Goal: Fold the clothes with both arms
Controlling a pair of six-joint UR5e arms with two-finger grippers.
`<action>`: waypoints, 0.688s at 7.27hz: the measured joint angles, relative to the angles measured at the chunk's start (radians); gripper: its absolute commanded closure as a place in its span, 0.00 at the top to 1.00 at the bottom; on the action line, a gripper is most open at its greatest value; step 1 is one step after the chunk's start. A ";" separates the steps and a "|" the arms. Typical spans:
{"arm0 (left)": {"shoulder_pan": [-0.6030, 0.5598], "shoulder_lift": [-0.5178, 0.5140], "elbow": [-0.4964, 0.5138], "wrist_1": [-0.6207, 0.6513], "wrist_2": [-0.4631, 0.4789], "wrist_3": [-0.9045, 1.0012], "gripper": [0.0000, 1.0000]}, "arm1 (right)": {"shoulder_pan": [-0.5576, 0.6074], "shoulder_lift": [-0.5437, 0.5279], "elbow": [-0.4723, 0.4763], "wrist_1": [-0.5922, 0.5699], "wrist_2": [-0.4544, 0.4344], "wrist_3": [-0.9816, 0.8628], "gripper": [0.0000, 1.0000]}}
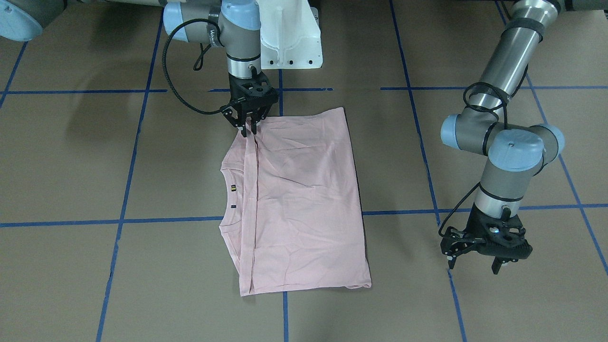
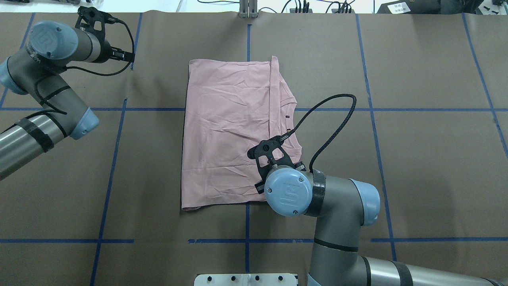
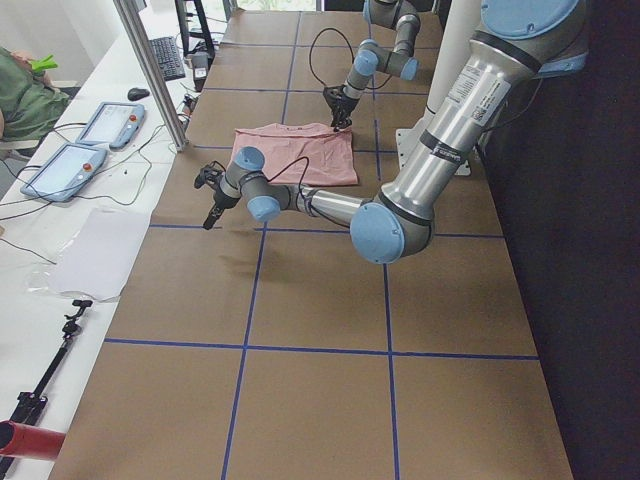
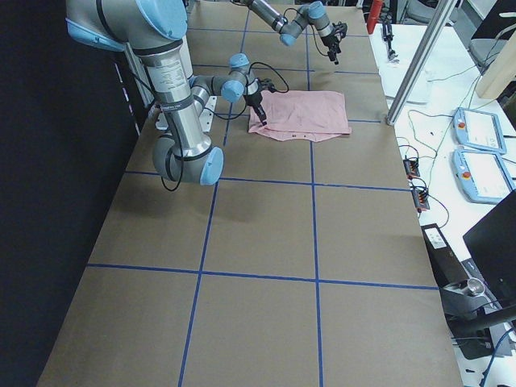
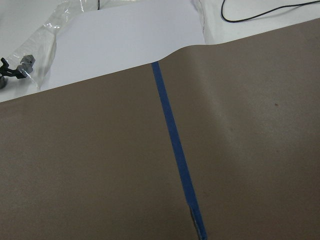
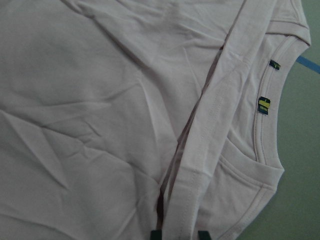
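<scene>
Right gripper (image 1: 249, 131): slightly open around pink T-shirt's (image 1: 304, 190) folded edge, likely starting the next fold.
Left gripper (image 1: 473, 269): hanging spread, well apart.
Next: needing left grasp on opposite corner.

We look down on a long worktop (image 2: 428, 178) covered in brown paper and marked into squares by blue tape (image 2: 436, 109). Along one long edge runs a white side table (image 3: 20, 330), where we find two screened pendants (image 3: 110, 122), a keyboard (image 3: 168, 57), a mouse (image 3: 137, 93) and a sheet of white paper (image 3: 100, 250). An aluminium post (image 3: 152, 70) stands at that edge. A black backdrop (image 3: 590, 250) closes the opposite side. The light falls evenly, with soft shadows.
</scene>
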 measured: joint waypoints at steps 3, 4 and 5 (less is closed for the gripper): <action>0.002 0.001 0.001 0.000 0.000 -0.001 1.00 | -0.025 -0.017 0.004 -0.001 -0.001 0.006 0.25; 0.002 0.001 0.001 0.000 0.000 -0.001 1.00 | -0.028 -0.026 0.004 -0.001 -0.001 0.006 0.12; 0.002 0.002 0.001 0.000 0.000 -0.002 1.00 | -0.028 -0.031 0.004 -0.001 -0.001 0.005 0.00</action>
